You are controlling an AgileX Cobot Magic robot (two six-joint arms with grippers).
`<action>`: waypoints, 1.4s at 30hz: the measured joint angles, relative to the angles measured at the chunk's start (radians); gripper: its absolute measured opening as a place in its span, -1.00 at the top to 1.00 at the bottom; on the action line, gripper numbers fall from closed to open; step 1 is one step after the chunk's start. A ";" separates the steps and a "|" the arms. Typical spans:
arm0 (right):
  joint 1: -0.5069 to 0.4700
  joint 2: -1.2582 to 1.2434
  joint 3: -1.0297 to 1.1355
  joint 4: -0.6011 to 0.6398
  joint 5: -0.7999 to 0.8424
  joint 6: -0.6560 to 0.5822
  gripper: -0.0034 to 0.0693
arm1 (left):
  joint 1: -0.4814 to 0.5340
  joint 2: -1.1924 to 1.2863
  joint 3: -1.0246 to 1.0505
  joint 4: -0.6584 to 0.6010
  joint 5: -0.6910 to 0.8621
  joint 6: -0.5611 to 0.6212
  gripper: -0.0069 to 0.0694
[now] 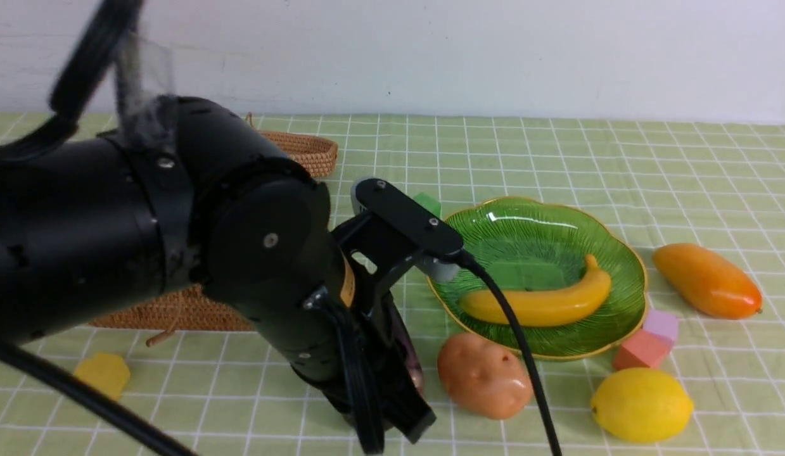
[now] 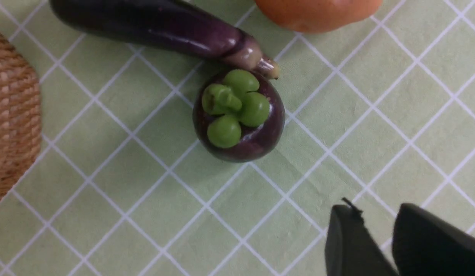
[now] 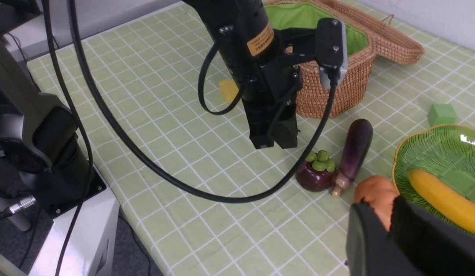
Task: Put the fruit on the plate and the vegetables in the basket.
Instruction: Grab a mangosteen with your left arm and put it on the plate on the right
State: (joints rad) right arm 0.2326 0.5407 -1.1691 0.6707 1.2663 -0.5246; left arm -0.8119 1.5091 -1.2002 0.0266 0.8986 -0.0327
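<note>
Left wrist view puts the mangosteen (image 2: pixel 239 115) upright on the cloth (image 2: pixel 107 191), eggplant (image 2: pixel 156 27) stem touching it. The left gripper (image 2: pixel 375 218), jaws slightly apart and empty, should widen and centre over its cap, I judge. Potato (image 2: pixel 318 13) crowds its right; plate (image 1: pixel 531 218) lies farther right — open cloth left and near.

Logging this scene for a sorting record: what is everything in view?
basket: one, brown, left
plate: one, green, centre right
banana: one, yellow, on the plate
mango: one, orange, far right
lemon: one, yellow, near right
potato: one, tan-orange, plate's near-left edge
eggplant: one, purple, left of potato
mangosteen: one, purple, by eggplant's stem
pink block, lilac block: one each, plate's near-right edge
green block: one, behind plate
yellow block: one, near left
left gripper: one, black, hovering by mangosteen
right gripper: one, black, outside front view
</note>
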 joint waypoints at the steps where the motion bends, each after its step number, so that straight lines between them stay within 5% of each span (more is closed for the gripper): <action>1: 0.000 0.000 0.000 0.000 0.000 0.000 0.62 | 0.000 0.026 0.000 0.003 -0.018 0.001 -0.03; 7: 0.000 0.000 0.000 0.000 0.000 0.000 0.61 | 0.000 0.128 0.002 0.061 -0.080 0.002 -0.71; 11: 0.000 0.000 0.000 0.000 0.000 0.001 0.61 | 0.000 0.193 0.002 0.126 -0.109 0.002 -0.88; 33: 0.000 0.000 0.000 -0.003 0.000 0.004 0.60 | 0.048 0.312 0.002 0.148 -0.162 -0.023 -0.44; 42: 0.000 0.000 0.000 -0.003 0.000 0.004 0.59 | 0.048 0.305 0.002 0.137 -0.162 -0.019 -0.47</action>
State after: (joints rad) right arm 0.2326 0.5407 -1.1691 0.6676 1.2663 -0.5203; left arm -0.7641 1.8144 -1.1982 0.1640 0.7363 -0.0518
